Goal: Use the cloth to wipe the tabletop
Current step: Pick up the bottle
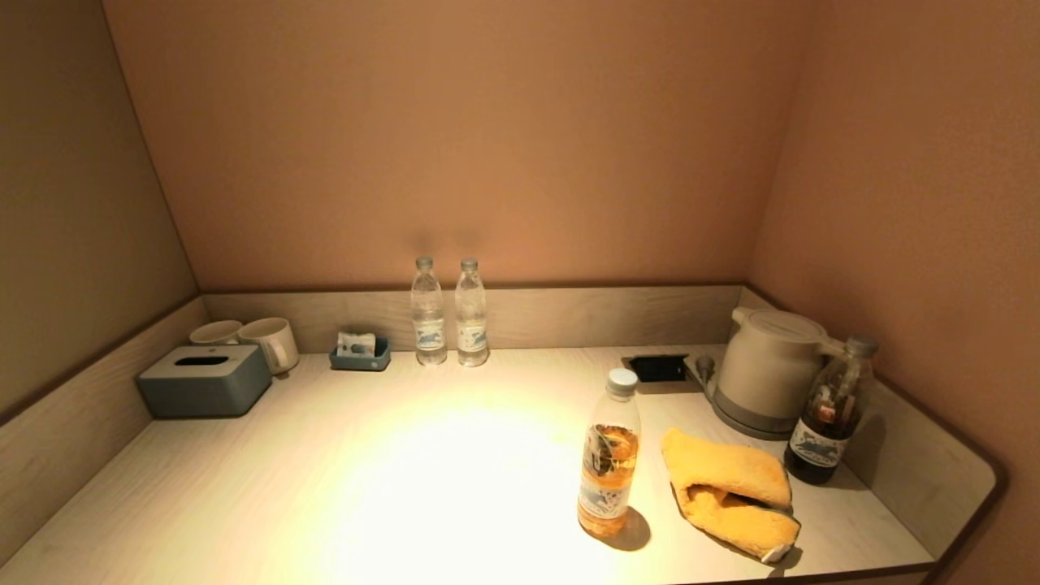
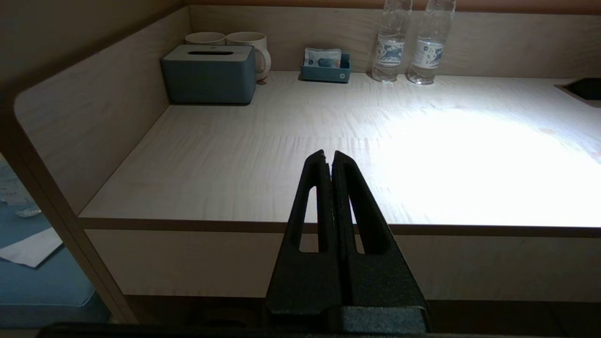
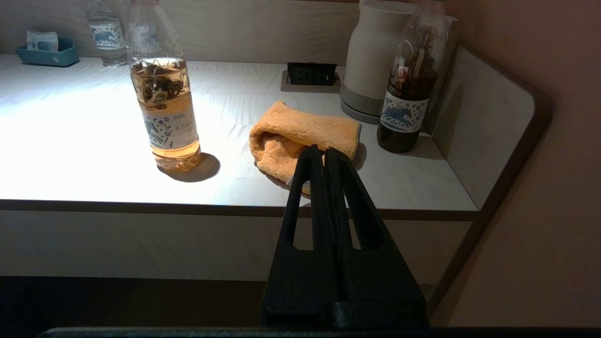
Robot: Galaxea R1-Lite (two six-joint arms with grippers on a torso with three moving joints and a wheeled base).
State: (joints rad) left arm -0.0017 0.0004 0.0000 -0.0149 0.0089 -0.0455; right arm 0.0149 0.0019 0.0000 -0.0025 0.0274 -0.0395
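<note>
A folded orange cloth [image 1: 727, 491] lies on the light wood tabletop [image 1: 390, 479] near the front right, between a tea bottle and a dark bottle. It also shows in the right wrist view [image 3: 291, 134]. My right gripper [image 3: 325, 150] is shut and empty, held in front of the table's front edge, short of the cloth. My left gripper [image 2: 328, 154] is shut and empty, held in front of the front edge at the left side. Neither gripper shows in the head view.
A tea bottle [image 1: 609, 455] stands left of the cloth, a dark bottle [image 1: 829, 414] and a white kettle [image 1: 768, 370] behind it. Two water bottles [image 1: 448, 313], a small blue tray [image 1: 359, 353], two mugs [image 1: 252, 341] and a grey tissue box [image 1: 203, 378] line the back. A socket recess [image 1: 658, 368] sits beside the kettle.
</note>
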